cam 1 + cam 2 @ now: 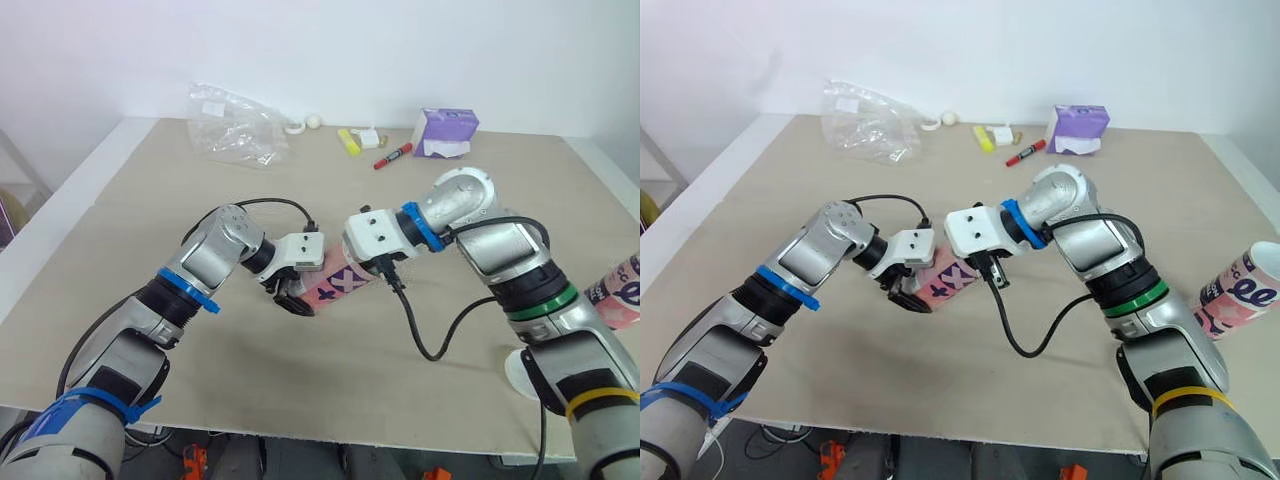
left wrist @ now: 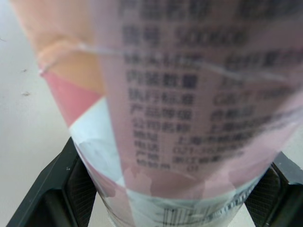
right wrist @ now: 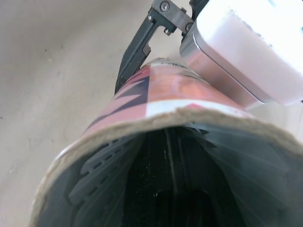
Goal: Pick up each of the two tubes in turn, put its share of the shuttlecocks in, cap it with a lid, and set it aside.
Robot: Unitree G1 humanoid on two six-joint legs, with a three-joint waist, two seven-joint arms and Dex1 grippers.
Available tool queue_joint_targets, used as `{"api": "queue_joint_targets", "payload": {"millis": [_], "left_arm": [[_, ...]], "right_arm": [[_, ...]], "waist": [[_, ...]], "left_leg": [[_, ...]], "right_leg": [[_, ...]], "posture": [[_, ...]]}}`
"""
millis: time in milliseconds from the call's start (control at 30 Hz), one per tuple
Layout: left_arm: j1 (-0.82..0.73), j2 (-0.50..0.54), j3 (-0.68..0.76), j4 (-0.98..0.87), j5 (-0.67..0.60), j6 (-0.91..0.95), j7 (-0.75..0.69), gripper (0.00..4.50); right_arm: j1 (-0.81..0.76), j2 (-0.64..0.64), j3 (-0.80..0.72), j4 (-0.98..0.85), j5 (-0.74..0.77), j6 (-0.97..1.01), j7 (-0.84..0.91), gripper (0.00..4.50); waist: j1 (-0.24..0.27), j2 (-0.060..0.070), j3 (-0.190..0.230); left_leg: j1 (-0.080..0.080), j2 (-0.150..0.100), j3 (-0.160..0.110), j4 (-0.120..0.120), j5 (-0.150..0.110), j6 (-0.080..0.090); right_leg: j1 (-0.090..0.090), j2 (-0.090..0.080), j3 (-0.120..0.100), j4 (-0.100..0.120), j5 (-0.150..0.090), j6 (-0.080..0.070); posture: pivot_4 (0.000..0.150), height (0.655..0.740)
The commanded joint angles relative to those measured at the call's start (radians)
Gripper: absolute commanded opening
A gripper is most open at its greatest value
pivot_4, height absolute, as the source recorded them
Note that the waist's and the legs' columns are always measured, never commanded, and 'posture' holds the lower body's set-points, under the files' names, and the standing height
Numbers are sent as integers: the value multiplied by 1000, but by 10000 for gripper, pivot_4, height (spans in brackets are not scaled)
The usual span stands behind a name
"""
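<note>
tube: pink cardboard, clamped across its body in left claw | open mouth right up against right claw; that claw's state: shut | likely light, thin-walled, glossy; crushable, so hold mid-body, gently | second tube well out beyond right claw

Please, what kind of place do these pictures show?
Probably a lab or test workspace: a plain beige table before a white wall, with a red marker, a tissue box and a plastic bag.
</note>
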Motion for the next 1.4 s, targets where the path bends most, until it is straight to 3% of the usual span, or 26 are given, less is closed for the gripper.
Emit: {"api": "queue_joint_targets", "payload": {"millis": [33,367,833,1100,1300,1400], "left_arm": [[-4,-25,-7,-8,23,-4,36,37992],[7,-6,1,-8,24,-4,33,37992],[61,51,11,-34,26,-8,17,37992],[76,65,28,-21,28,-29,31,37992],[130,82,72,-18,17,-93,56,37992],[186,44,168,-2,-54,-181,119,37992]], "right_arm": [[-12,65,67,8,-22,-15,22,491],[-5,71,34,-20,-37,-26,29,491],[-54,-76,-149,-144,101,120,30,491],[57,-208,-245,-234,192,209,15,491],[163,-276,-412,-286,327,348,-65,491],[254,-294,-527,-302,370,394,-149,491]], "waist": [[-2,0,-1],[-6,-1,-2],[-5,-1,-1],[-5,-2,-1],[-5,-2,-1],[-5,-2,-1]], "left_leg": [[0,0,0,0,0,0],[2,0,0,-1,0,0],[-5,0,0,-3,0,0],[-5,0,0,-3,0,-1],[-5,0,0,-3,0,-1],[-5,0,0,-3,0,0]], "right_leg": [[0,0,0,0,0,0],[1,0,0,0,0,-1],[-6,0,0,0,-1,-1],[-7,0,0,0,-1,-1],[-7,0,0,0,-1,-1],[-7,0,0,0,-1,-2]], "posture": [[1500,7400],[1500,7400],[1500,7400],[1500,7400],[1500,7400],[1500,7400]]}}
